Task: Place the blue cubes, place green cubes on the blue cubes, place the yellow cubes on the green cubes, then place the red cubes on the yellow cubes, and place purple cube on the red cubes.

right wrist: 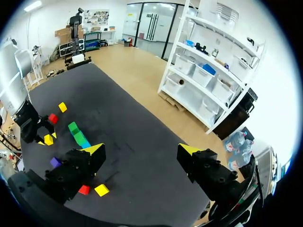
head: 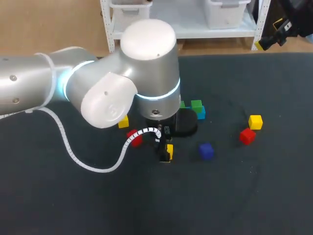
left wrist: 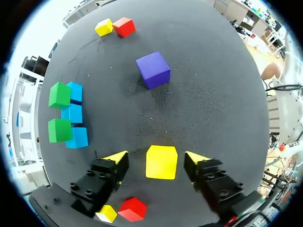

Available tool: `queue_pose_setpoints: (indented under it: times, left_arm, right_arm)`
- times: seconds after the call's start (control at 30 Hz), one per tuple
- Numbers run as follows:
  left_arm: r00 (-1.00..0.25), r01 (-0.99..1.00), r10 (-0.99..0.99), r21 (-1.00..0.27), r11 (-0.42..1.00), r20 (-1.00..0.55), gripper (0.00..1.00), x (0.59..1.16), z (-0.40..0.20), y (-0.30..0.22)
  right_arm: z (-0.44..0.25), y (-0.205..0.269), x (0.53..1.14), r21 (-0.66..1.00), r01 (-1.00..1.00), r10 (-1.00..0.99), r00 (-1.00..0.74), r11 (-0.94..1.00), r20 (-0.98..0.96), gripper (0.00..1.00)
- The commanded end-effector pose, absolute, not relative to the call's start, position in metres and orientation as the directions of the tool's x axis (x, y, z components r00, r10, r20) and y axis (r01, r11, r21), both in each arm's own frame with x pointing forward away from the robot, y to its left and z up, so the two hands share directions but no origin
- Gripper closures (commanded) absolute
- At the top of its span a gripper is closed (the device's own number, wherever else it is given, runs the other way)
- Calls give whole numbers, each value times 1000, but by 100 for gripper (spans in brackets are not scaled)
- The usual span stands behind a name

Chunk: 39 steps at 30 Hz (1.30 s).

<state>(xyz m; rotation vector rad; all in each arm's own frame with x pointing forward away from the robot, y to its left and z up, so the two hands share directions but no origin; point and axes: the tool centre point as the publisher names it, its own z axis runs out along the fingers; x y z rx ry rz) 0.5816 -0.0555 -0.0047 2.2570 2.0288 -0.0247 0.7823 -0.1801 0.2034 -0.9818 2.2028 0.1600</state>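
1. While the left arm (head: 98,93) hangs over the middle of the dark surface (head: 63,205), the left tool (left wrist: 161,161) points straight down with both fingers spread wide.
2. Between its two yellow tips lies the middle yellow cube (left wrist: 161,162), flat on the surface. A narrow gap shows at each side of it, so the left tool has hold of nothing.
3. Ahead of this tool the purple cube (left wrist: 153,70) sits alone, well apart from every other cube.
4. Farther ahead, the far yellow cube (left wrist: 103,27) and the far red cube (left wrist: 124,26) lie just beside each other.
5. To one side of the left tool, three blue cubes (left wrist: 72,113) make a short row, touching one another. Two green cubes (left wrist: 59,94) are at the outer side of this row. I cannot tell if they rest on top of the blue ones or only beside them.
6. Behind the left fingers, a near red cube (left wrist: 133,209) and a near yellow cube (left wrist: 107,213) lie close together, the yellow one partly hidden by the tool body.
7. The right tool (right wrist: 140,151) is high above the far right corner of the surface, well apart from all cubes. Its fingers stand wide apart with nothing between them.
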Motion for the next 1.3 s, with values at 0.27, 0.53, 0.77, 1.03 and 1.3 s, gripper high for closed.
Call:
queue_pose_setpoints:
  times: [0.27,0.53,0.77,1.03,1.3]
  left_arm:
    - [104,992,992,79,-98,-69,100,579,4,-57]
    - [56,997,998,58,-55,-27,100,580,41,-60]
    - [67,997,995,54,-63,-72,100,589,81,-72]
    - [137,984,989,125,-129,-54,100,632,96,-84]
    - [185,970,983,160,-181,-11,100,667,107,-103]
  right_arm:
    - [204,-180,782,-164,-690,-604,-461,704,-650,0]
    - [204,-180,782,-164,-690,-604,-461,704,-650,0]
    - [204,-180,782,-164,-690,-604,-461,704,-650,0]
    - [204,-180,782,-164,-690,-604,-461,704,-650,0]
    - [204,-180,782,-164,-690,-604,-461,704,-650,0]
